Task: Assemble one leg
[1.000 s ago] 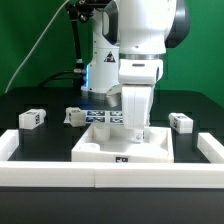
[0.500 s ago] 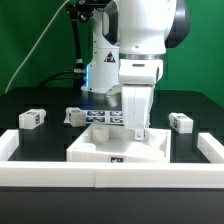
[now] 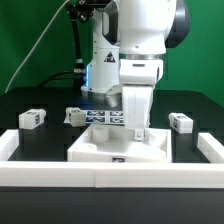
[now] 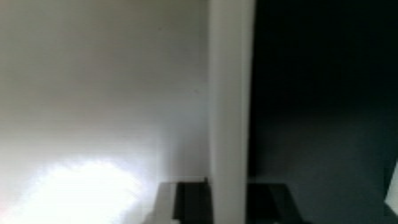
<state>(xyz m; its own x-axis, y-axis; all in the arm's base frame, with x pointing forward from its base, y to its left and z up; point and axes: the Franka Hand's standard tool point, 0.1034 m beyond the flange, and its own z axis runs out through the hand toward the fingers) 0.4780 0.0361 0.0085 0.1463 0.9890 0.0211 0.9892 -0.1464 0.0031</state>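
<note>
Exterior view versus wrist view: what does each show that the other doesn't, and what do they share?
Only the exterior view: the arm, three legs lying loose, and the marker board. Only the wrist view: a blurred close-up of the rim running between the dark fingers of the claw, plus a pale blur at the edge that I cannot name. Both: the panel, whose rim that is.

Bright, even light is flooding the exterior view, nearly washing out the white arm (image 3: pixel 145 40), while the black table (image 3: pixel 40 100) is showing dark and matte. A blue glow (image 3: pixel 92 72) is shining at eleven o'clock from centre. The wrist view is rendering heavily blurred, a glare patch (image 4: pixel 89 190) blooming beside deep shadow.
</note>
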